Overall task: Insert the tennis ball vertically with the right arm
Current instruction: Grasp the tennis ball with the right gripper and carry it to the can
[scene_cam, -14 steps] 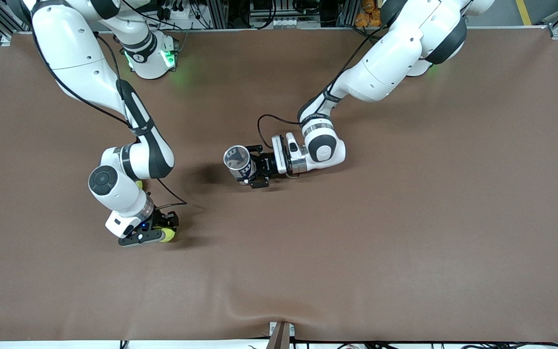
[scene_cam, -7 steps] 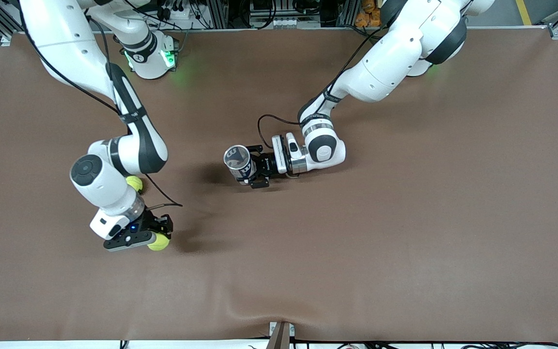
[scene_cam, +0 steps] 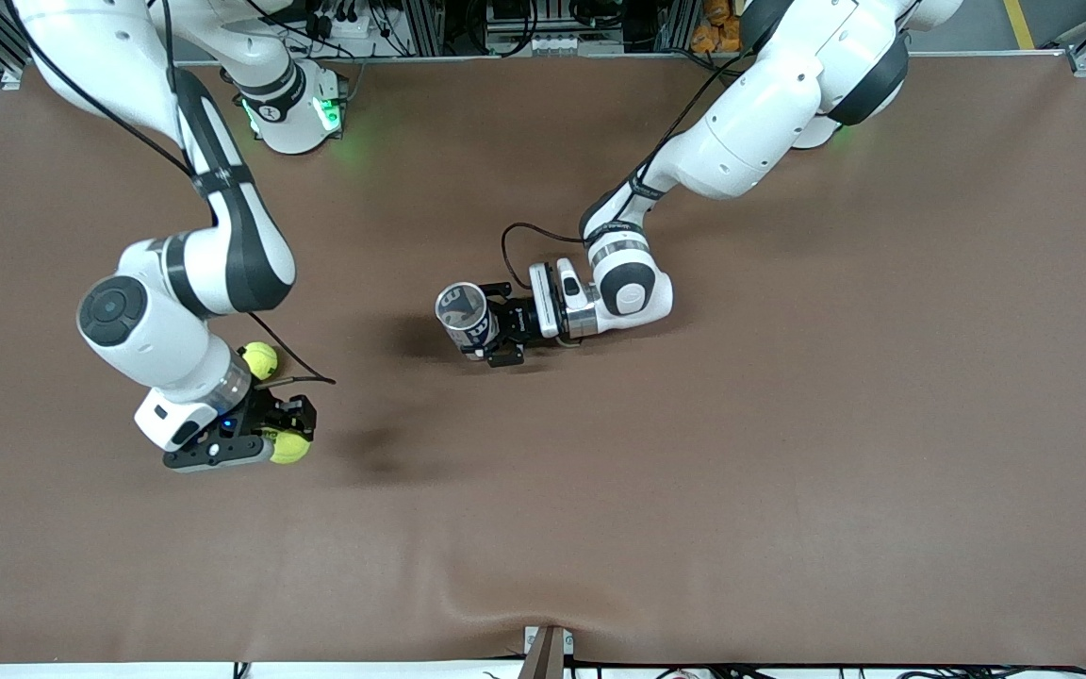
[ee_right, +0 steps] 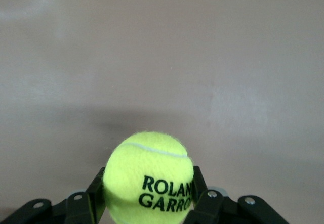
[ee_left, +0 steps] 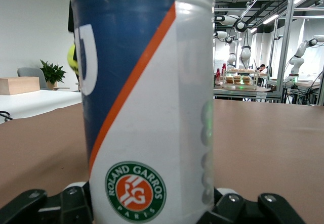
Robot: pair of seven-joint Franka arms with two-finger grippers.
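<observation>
Toward the right arm's end of the table (scene_cam: 788, 490), nearest to the front camera, the right gripper (scene_cam: 271, 446) hangs above the brown surface and is clenched on a tennis ball (scene_cam: 289, 447). From the front view only a part of this ball is seen, because the gripper body covers the rest. The right wrist view shows it much better: the held tennis ball (ee_right: 149, 178) sits between two black fingers (ee_right: 94, 196), with dark letters on its felt that are cut off at the finger. Under it is only the brown surface with a soft shadow.

Two balls can be counted. The second tennis ball (scene_cam: 259, 359) lies on the table a little farther from the front camera, partly hidden by the right arm's wrist.

Farther again, near the middle of the table, the left gripper (scene_cam: 489, 332) grasps a ball can (scene_cam: 464, 318) that stands upright with its open mouth up. There is one can. The left wrist view shows its printed side, blue and white with an orange stripe and a round logo on the can (ee_left: 142, 102); this is not readable from the front. A small yellow-green patch shows past the can's edge, too little to identify. The can's top and bottom are cut off there.
</observation>
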